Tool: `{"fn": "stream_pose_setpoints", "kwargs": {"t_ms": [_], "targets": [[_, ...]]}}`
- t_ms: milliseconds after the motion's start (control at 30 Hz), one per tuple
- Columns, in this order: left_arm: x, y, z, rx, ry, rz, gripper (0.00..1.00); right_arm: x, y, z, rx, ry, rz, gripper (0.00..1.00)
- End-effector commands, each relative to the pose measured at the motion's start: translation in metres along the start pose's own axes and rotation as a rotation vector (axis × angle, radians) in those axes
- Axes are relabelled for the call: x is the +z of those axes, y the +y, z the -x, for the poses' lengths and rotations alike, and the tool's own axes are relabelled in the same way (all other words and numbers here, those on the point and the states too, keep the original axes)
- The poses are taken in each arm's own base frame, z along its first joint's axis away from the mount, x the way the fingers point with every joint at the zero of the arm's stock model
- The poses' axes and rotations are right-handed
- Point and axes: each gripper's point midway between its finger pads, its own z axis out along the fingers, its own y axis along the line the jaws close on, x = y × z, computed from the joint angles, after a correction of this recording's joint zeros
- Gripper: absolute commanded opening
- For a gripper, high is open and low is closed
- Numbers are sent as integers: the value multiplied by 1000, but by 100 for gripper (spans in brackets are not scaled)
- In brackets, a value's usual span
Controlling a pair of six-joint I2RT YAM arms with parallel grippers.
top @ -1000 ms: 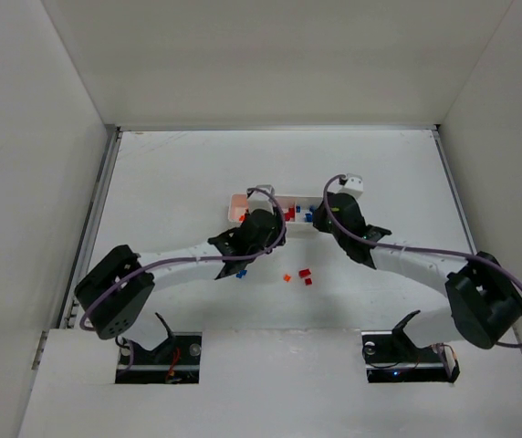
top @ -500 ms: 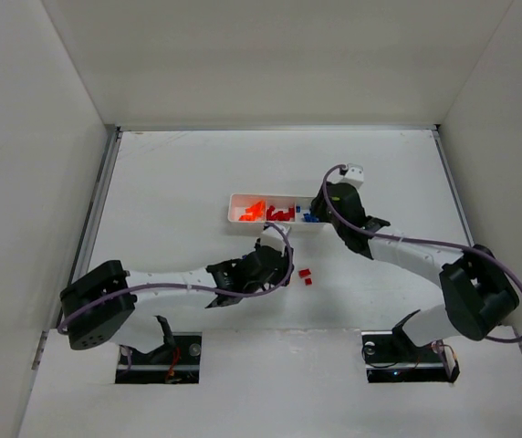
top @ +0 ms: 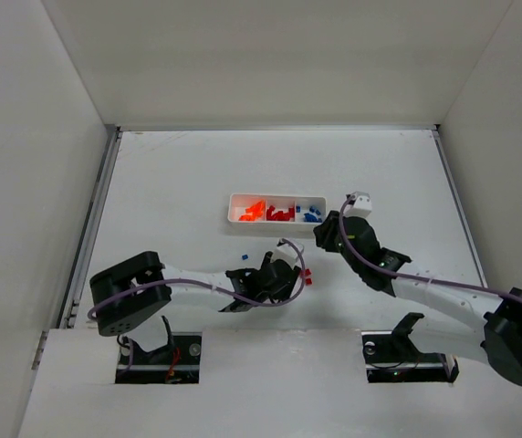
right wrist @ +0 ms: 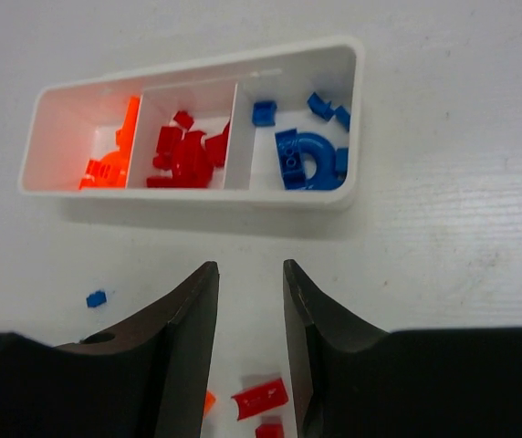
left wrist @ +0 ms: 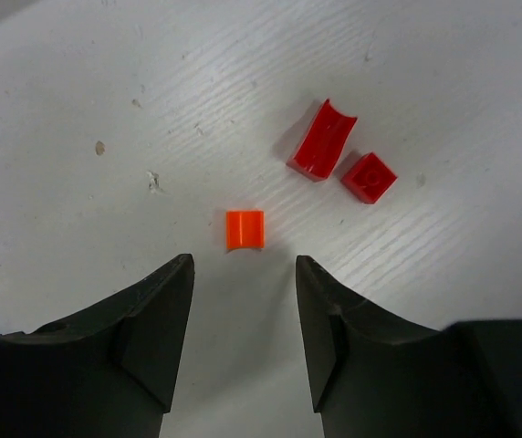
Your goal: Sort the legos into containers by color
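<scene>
The left wrist view alone gives the loose pieces close up: a small orange plastic brick (left wrist: 245,229) lies on the white table (left wrist: 106,109) just ahead of the left gripper (left wrist: 243,274); its black jaws stand spread with nothing between them; the brick sits in front of the gap, not inside it, touching neither finger. Beyond it to the right a red curved plastic piece (left wrist: 321,140) lies hollow side up; a small red square brick (left wrist: 368,176) sits just beside it, stud on top; whether those two touch I cannot tell.

The right wrist view alone looks into the long shallow white plastic tray (right wrist: 197,196): thin dividers split it into three compartments; orange pieces (right wrist: 115,155) fill the left one, a heap of red bricks (right wrist: 183,155) the middle one; the right one holds a blue arch piece (right wrist: 311,160) with a few small blue bricks around it. The right gripper (right wrist: 249,269) hangs on the near side of the tray, clear of its wall, jaws apart and empty; a tiny blue brick (right wrist: 96,297) lies on the table to their left.

The top view sets these together: the tray lies mid-table; the left gripper is on its near side, just left of the loose red pieces; the right gripper is near the tray's right end.
</scene>
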Motion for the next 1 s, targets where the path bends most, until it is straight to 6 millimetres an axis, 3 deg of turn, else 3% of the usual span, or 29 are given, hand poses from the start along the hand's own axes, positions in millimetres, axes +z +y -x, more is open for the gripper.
{"fn": "stream_pose_setpoints", "kwargs": {"t_ms": [0,133,267,333,433,633,800,967], "targets": [[8,2,9,5,-16,23,44,-10,2,-21,4,42,12,39],[13,4,8,6,-14,30,41,-19,-4,-48,5,94,6,34],[18,2,2,10,10,17,27,-30,-8,-73,27,150,9,35],[17,2,-1,17,19,18,19,-34,-6,-83,19,175,21,41],[11,7,7,3,-10,25,15,-38,-3,-96,-11,210,35,51],[-6,37,69,-155,-166,67,14,-39,14,-110,-85,248,69,61],[-10,77,126,-353,-288,129,15,-36,19,-112,-133,244,68,64],[-10,124,165,-473,-377,216,16,-32,20,-113,-154,240,61,67]]}}
